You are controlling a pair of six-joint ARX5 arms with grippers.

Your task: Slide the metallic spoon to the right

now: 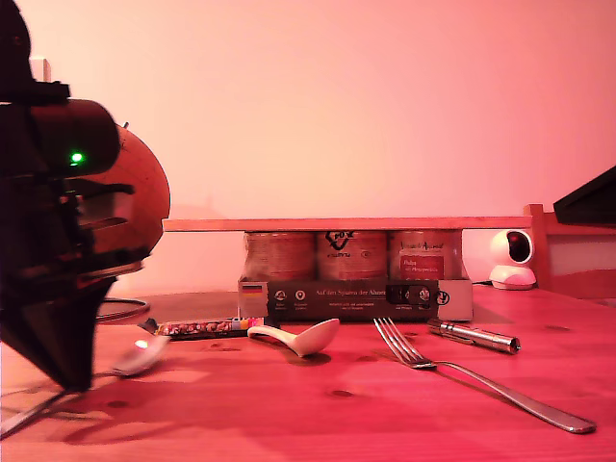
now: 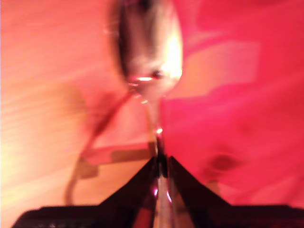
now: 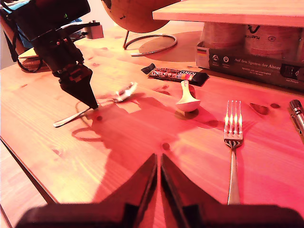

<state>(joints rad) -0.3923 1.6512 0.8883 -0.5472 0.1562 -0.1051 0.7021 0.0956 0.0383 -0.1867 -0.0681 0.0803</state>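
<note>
My first claw pinches the metallic spoon by its handle, at the lower left of the exterior view.

One metallic spoon, one white spoon, one fork, one snack bar lie on the desk. My second claw hangs narrow, nearly closed, holding nothing. The spoon's bowl is blurred close up; its handle is partly hidden behind the arm.

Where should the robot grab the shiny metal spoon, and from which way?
Grip the metallic spoon on its thin handle, coming straight down from above. It lies flat on the table, so the slim handle fits between the jaws. My first gripper is already closed on the handle that way.
</note>
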